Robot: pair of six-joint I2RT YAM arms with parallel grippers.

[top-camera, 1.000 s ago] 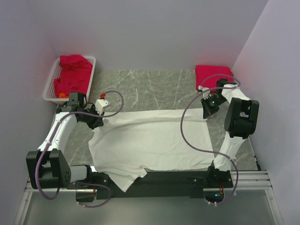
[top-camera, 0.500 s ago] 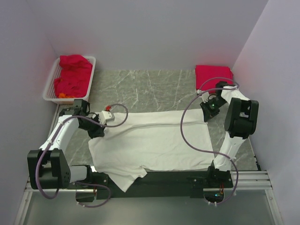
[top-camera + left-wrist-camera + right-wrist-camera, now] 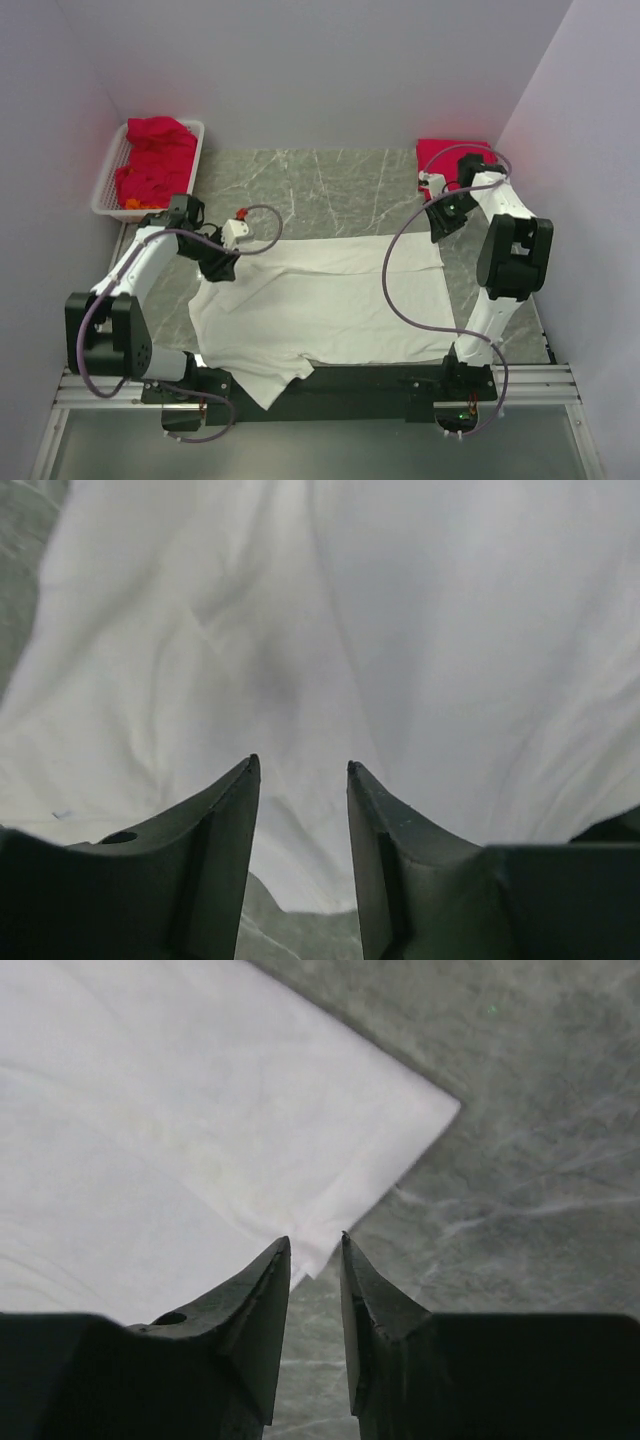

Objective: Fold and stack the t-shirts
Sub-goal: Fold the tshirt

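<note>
White fabric t-shirt (image 3: 320,300) spread across the near half of the grey marbled desk (image 3: 320,185). Left jaws, right jaws parted and empty above its far corners. Mid-fold, I'd say; next calls for regripping an edge.

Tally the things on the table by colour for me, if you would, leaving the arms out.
White: 2, the white t-shirt and the white basket
Red: 2, the folded red t-shirt and the red heap in that basket, its shirts uncountable
Total: 4
</note>
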